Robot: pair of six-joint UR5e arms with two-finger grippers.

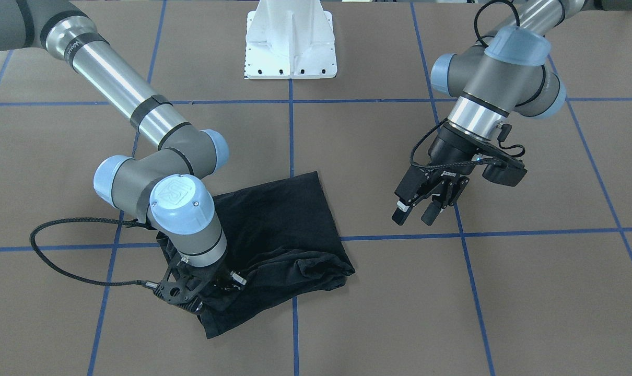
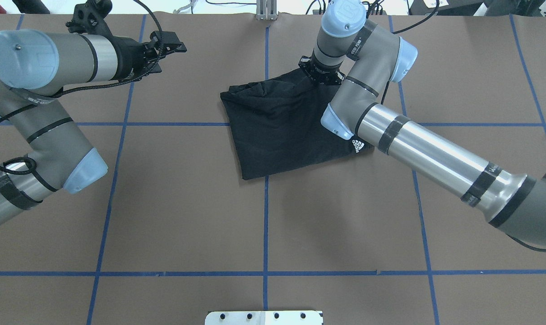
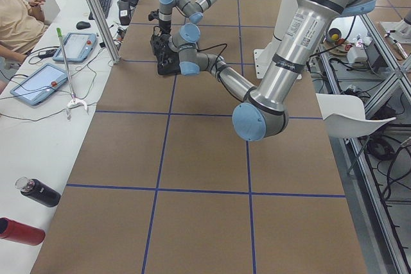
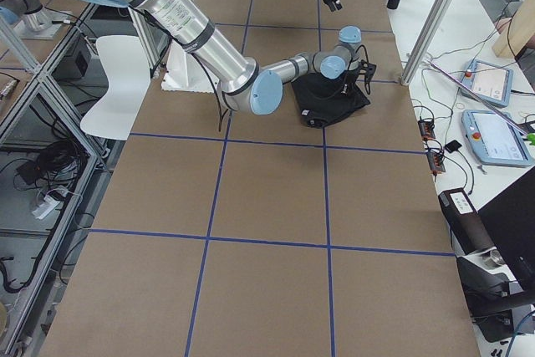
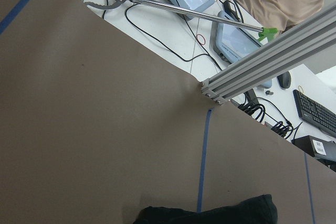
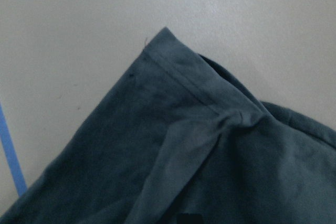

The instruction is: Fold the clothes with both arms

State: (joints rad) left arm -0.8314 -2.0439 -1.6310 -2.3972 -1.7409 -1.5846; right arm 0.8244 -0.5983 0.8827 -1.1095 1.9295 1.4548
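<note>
The black T-shirt (image 1: 284,219) lies folded into a rough square on the brown table (image 2: 164,203), with a small white logo (image 2: 358,145) at one corner. Its far edge is bunched into ridges that run toward my right gripper (image 1: 217,284). That gripper is down on the shirt's corner (image 2: 320,74), fingers buried in the cloth, and looks shut on it. The right wrist view shows a corner and gathered folds of the shirt (image 6: 184,145). My left gripper (image 1: 415,214) hangs open and empty above bare table, well off to the shirt's side (image 2: 169,45). The shirt's edge (image 5: 220,213) shows low in the left wrist view.
Blue tape lines (image 2: 266,225) grid the table. The white pedestal base (image 1: 291,42) stands at the robot's side. Beyond the far edge are an aluminium post (image 5: 262,61), tablets (image 3: 38,85), bottles (image 3: 38,192) and a seated person (image 3: 16,17).
</note>
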